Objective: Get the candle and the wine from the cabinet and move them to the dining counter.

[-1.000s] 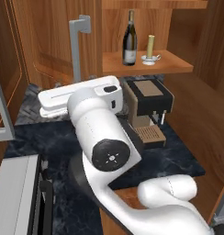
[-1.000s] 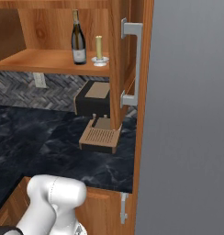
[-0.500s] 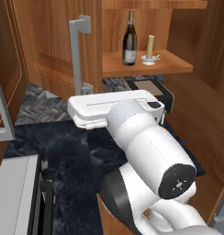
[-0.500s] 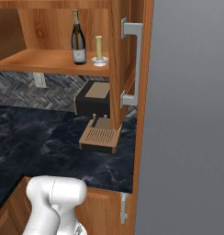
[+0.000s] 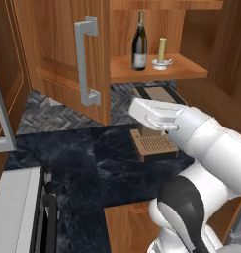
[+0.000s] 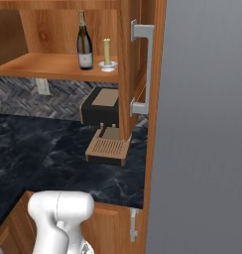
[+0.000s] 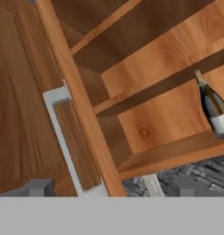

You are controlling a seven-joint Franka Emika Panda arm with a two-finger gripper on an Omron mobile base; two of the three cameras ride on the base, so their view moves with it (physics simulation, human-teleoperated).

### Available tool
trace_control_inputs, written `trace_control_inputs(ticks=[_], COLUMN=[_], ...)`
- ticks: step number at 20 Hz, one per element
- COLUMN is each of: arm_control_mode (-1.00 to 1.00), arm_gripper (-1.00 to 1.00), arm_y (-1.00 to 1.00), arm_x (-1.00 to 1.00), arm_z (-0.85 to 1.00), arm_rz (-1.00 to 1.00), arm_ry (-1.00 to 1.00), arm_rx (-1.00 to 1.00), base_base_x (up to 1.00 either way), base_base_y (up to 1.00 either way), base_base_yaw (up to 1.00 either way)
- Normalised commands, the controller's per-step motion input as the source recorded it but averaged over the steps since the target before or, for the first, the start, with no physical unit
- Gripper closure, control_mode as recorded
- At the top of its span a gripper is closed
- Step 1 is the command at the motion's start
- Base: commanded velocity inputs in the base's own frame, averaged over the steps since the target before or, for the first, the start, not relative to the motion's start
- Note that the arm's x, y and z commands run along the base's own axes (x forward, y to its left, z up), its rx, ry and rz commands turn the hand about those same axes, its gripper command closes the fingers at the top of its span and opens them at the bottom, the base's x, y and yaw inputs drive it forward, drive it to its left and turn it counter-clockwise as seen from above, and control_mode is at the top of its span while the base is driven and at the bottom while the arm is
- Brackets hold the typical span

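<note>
The pincer (image 7: 107, 186) stands wide open and holds nothing, its two tips just showing low in the hand view, pointed up at the open cabinet (image 5: 58, 59). Up and to its right, well apart from it, the wine (image 7: 214, 108) stands upright on the cabinet shelf (image 5: 157, 71). Just beside the wine stands the candle (image 5: 162, 52), and below the shelf a dark coffee machine (image 6: 103, 111) sits on the counter (image 5: 88, 163).

The white arm (image 5: 206, 143) rises from the lower right of the left base view, its forearm stretched level leftward; the tool's jaws stand wide apart, empty.
</note>
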Motion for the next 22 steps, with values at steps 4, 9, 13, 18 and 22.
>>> trace_control_inputs(ticks=[4, 9, 13, 18, 22], arm_control_mode=[-1.0, -1.0, -1.0, -1.0, -1.0], arm_gripper=[-1.0, -1.0, -1.0, -1.0, -1.0], arm_y=[-0.44, -0.37, -0.26, -0.01, 0.0], arm_x=[0.08, 0.25, 0.45, 0.77, 0.78], arm_z=[-0.38, -0.13, -0.02, -0.2, -0.22], arm_rz=[0.18, 0.16, 0.14, 0.14, 0.11], arm_ry=[0.1, 0.12, 0.17, 0.19, 0.18], arm_rx=[0.18, 0.17, 0.19, 0.18, 0.18], base_base_x=[0.0, 0.0, 0.0, 0.0, 0.0], base_base_y=[0.0, 0.0, 0.0, 0.0, 0.0], base_base_yaw=[0.0, 0.0, 0.0, 0.0, 0.0])
